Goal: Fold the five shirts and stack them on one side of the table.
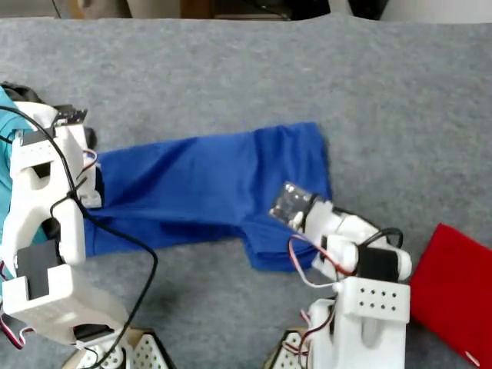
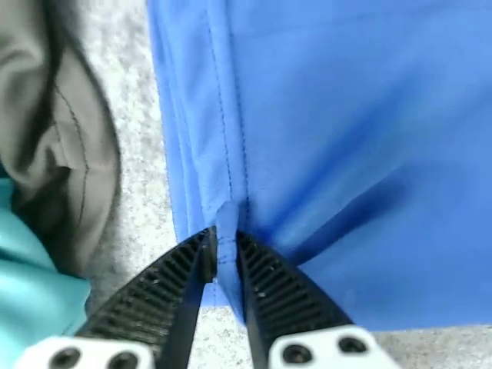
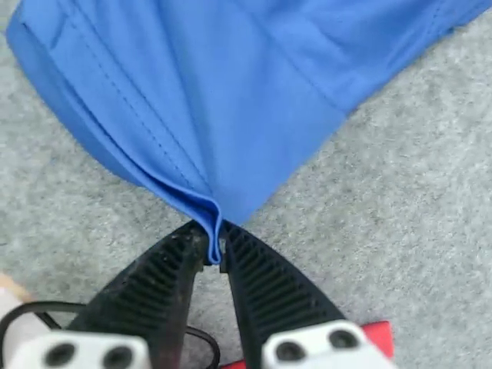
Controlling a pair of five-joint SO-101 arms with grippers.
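Grey felt table (image 1: 231, 69): blue shirt (image 1: 200, 184) lies across the middle, stretched between both arms. Left gripper (image 2: 223, 257): jaws pinched on the shirt's stitched edge, near a teal shirt (image 2: 31, 300). Right gripper (image 3: 214, 246): jaws clamped on a folded corner at the opposite end. Red shirt (image 1: 453, 292): beside the right arm, apart from the blue.

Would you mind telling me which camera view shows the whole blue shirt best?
The high view: the blue shirt spreads nearly whole across the table. Both wrist views give close-ups of its pinched edges.
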